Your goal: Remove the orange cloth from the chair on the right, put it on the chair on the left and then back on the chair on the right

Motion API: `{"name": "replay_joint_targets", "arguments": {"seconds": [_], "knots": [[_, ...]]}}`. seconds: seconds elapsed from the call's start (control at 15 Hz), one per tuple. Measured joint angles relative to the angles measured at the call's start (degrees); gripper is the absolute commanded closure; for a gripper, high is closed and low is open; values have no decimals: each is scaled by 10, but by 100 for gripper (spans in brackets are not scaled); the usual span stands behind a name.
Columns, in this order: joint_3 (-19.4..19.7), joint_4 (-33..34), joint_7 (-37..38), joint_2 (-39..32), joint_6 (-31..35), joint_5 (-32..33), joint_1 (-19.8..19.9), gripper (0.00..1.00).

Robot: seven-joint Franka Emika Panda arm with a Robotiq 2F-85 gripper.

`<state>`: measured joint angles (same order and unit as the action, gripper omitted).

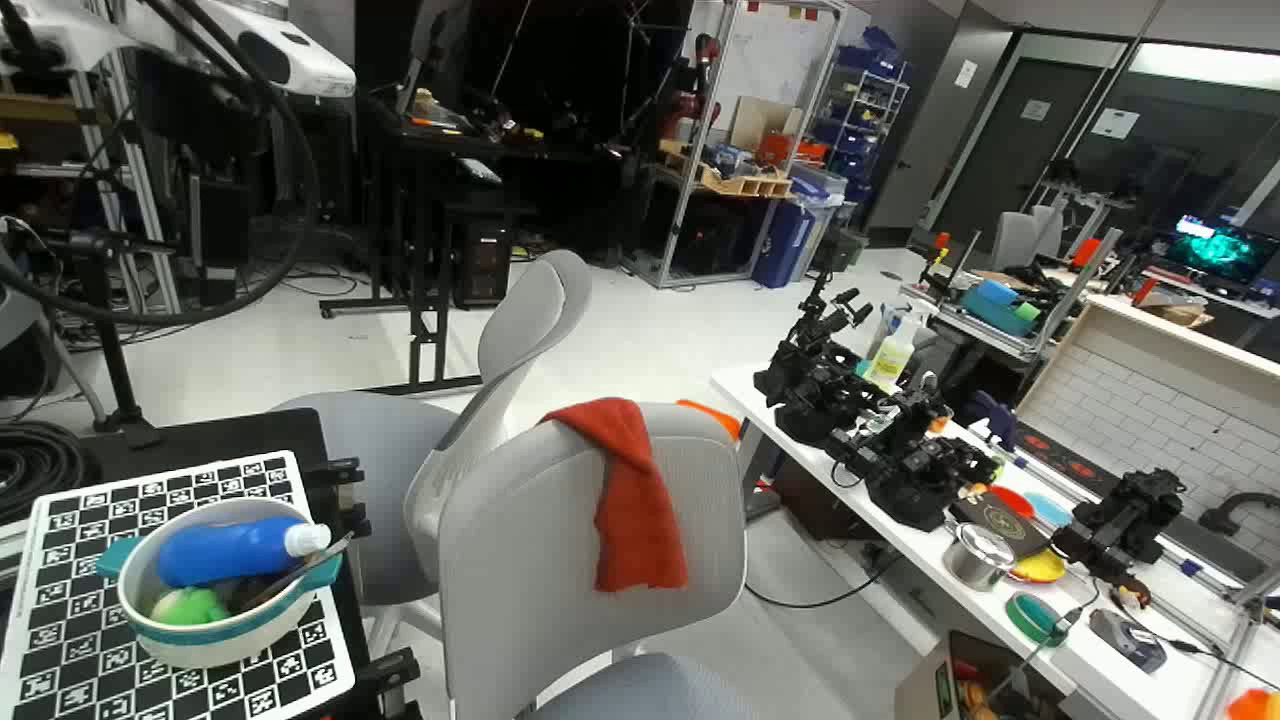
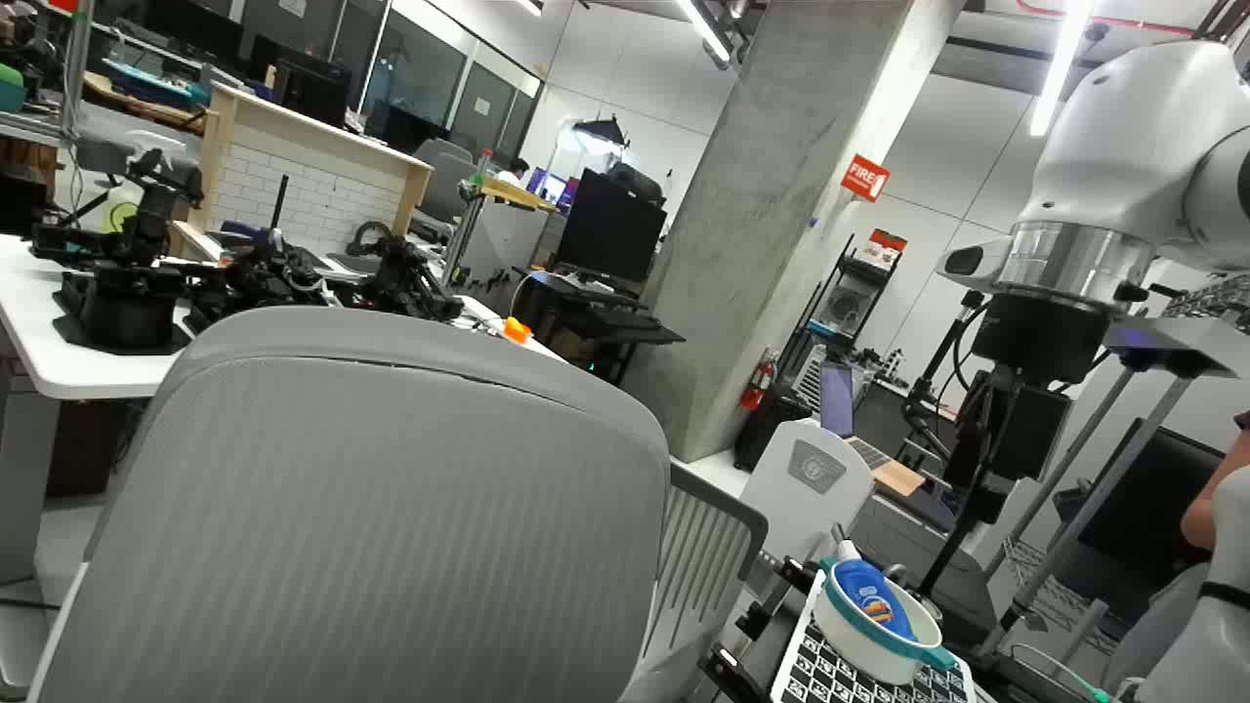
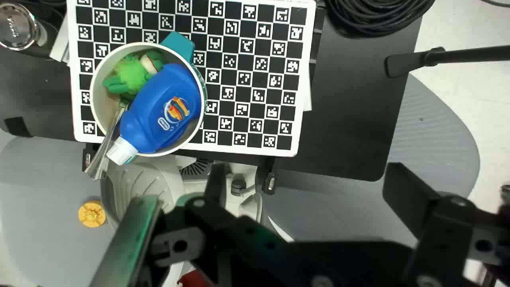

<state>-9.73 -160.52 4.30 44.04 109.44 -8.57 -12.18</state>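
The orange cloth [image 1: 630, 500] hangs over the top of a grey chair's backrest [image 1: 520, 560] in an exterior view. A bit of red fabric, seemingly the cloth, shows at the bottom edge of the wrist view [image 3: 194, 280]. In an exterior view only a large grey backrest [image 2: 391, 527] shows, and no cloth is visible. A second grey chair [image 1: 535, 320] stands just behind the first, backrest nearly edge-on. My gripper [image 3: 308, 191] is open and empty, its fingers wide apart. It is high above the table's edge and a grey chair seat [image 3: 338, 211], away from the cloth.
A black table [image 3: 350, 119] carries a checkered board [image 3: 263, 95] and a white pot [image 3: 95, 87] holding a blue bottle [image 3: 163, 107], a green toy and a metal utensil. A black pole [image 3: 470, 56] and coiled cable [image 3: 378, 16] are close by. A white bench [image 1: 900, 545] holds small black arms.
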Motion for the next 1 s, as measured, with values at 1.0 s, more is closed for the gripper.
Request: {"name": "replay_joint_targets", "arguments": {"seconds": [1.0], "knots": [[3,10,0,-11,17,8,14,0]]}}
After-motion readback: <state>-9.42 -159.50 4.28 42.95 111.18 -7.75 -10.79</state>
